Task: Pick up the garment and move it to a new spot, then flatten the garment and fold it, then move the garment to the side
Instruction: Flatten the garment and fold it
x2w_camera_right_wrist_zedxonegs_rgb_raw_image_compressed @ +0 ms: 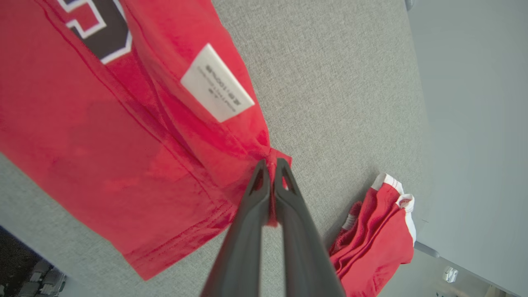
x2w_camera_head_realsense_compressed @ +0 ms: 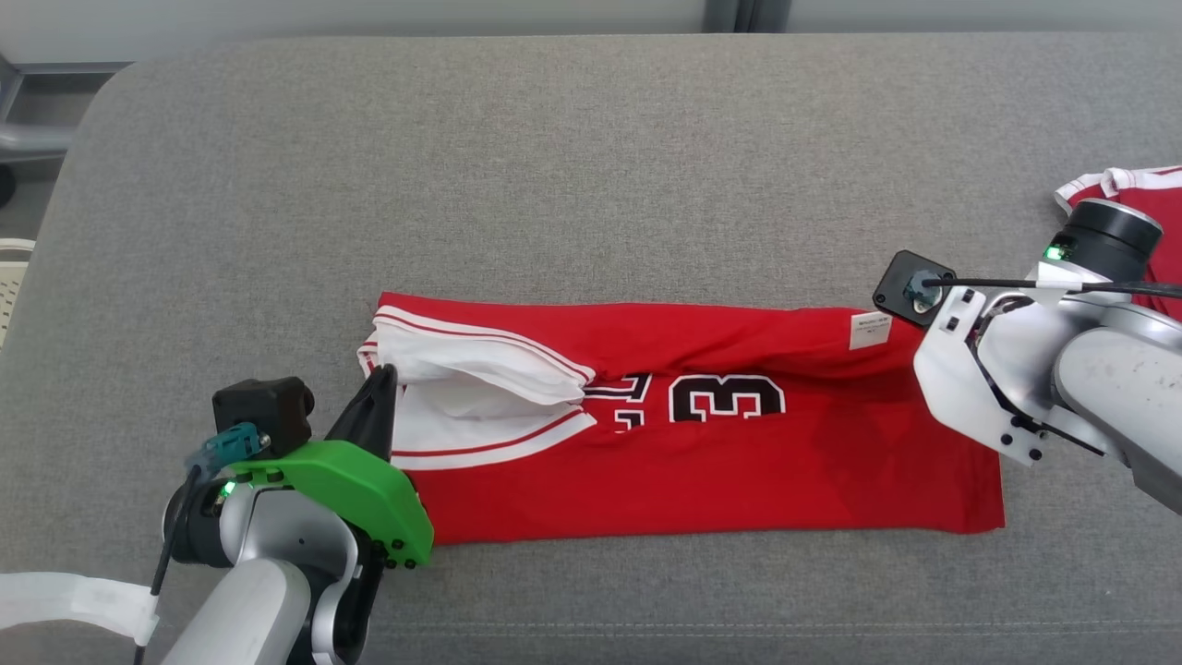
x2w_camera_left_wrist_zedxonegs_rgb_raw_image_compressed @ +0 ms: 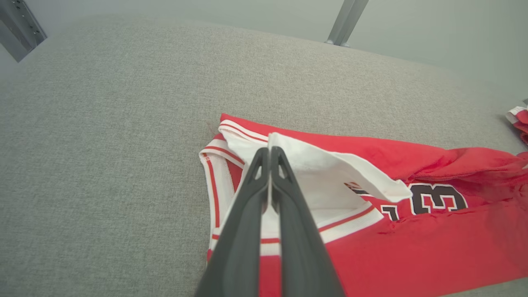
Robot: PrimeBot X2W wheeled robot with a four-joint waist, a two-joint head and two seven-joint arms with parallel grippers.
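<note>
On grey, perhaps padded surface (x2w_camera_head_realsense_compressed: 591, 139), garment (x2w_camera_head_realsense_compressed: 702, 480) clamped by left tool (x2w_camera_left_wrist_zedxonegs_rgb_raw_image_compressed: 270, 150) and right tool (x2w_camera_right_wrist_zedxonegs_rgb_raw_image_compressed: 270, 163)

**Grey desk, two red garments**

A grey cloth-covered desk (x2w_camera_head_realsense_compressed: 591, 139) with rounded corners carries the things. A red jersey (x2w_camera_head_realsense_compressed: 739, 480) lies spread lengthwise on it between the left tool (x2w_camera_left_wrist_zedxonegs_rgb_raw_image_compressed: 269, 150) and the right tool (x2w_camera_right_wrist_zedxonegs_rgb_raw_image_compressed: 270, 163). Its white-trimmed end is at the left tool and its labelled end at the right one. A smaller red garment (x2w_camera_right_wrist_zedxonegs_rgb_raw_image_compressed: 379, 231) lies bunched near the right tool, on the side away from the jersey and apart from it.
</note>
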